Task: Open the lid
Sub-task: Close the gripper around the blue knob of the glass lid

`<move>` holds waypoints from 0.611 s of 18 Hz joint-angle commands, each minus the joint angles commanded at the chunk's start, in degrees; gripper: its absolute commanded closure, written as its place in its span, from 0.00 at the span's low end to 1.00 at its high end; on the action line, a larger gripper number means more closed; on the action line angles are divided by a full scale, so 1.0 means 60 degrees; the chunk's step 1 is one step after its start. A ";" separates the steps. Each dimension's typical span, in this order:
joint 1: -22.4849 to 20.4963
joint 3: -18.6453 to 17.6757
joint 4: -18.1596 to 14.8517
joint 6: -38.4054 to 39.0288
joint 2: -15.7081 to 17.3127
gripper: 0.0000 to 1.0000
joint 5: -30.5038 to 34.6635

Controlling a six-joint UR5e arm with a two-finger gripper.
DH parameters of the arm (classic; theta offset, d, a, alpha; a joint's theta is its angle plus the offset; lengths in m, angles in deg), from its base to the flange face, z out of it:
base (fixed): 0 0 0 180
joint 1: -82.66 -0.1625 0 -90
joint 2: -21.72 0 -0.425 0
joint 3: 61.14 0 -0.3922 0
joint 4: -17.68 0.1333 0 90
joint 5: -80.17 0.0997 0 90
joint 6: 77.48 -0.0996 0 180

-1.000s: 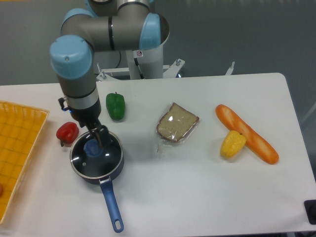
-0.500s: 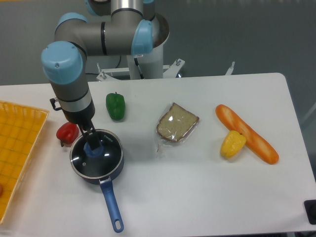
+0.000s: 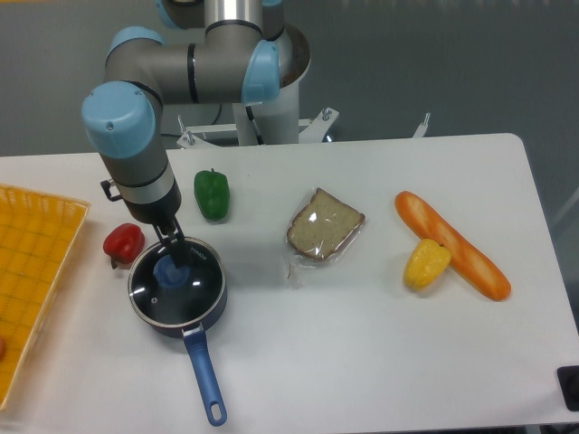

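Observation:
The lid is a round glass disc with a thin metal rim and a blue centre knob. It sits flat on the dark blue saucepan, whose long blue handle points toward the table's front edge. My gripper reaches straight down over the knob, its dark fingers at the knob's upper side. The fingers are small and partly hidden by the wrist, so their opening does not show.
A red pepper lies just left of the pot and a green pepper behind it. A bagged bread slice is at the centre. A baguette and a yellow pepper are at the right. A yellow tray is at the left edge.
The arm swung left over the pot, then came back slightly right. The gripper tip stays at the knob. The lid and pot have not moved.

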 joint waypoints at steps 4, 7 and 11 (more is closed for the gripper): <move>0.0044 0.0117 -0.0044 0.0862 -0.0161 0.00 0.0044; 0.0058 0.0176 -0.0044 0.1026 -0.0395 0.00 0.0059; 0.0058 0.0498 -0.0044 0.0982 -0.0673 0.00 0.0044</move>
